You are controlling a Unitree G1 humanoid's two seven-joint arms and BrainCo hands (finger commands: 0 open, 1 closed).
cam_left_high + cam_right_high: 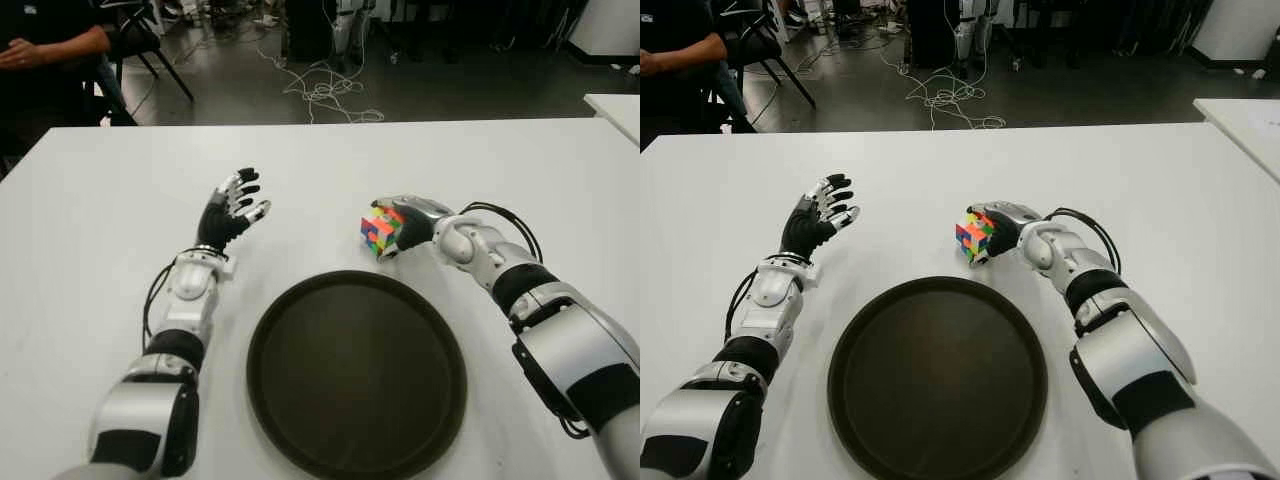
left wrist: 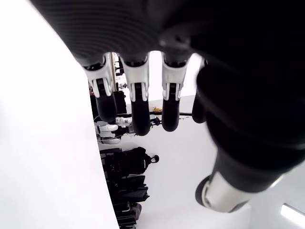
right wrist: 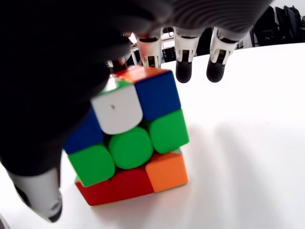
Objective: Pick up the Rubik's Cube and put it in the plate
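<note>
The Rubik's Cube (image 1: 380,231) stands on the white table (image 1: 100,220) just past the far right rim of the dark round plate (image 1: 355,385). My right hand (image 1: 402,226) is cupped around the cube from its right side. In the right wrist view the cube (image 3: 128,138) still sits on the table, the fingers (image 3: 183,64) reach out over and past it without closing, and the thumb is low beside it. My left hand (image 1: 236,210) is held up left of the plate, with its fingers (image 2: 138,105) spread and holding nothing.
A person's arm (image 1: 50,45) and a chair (image 1: 150,45) show beyond the table's far left corner. Cables (image 1: 325,90) lie on the floor behind. Another white table's corner (image 1: 615,105) is at the far right.
</note>
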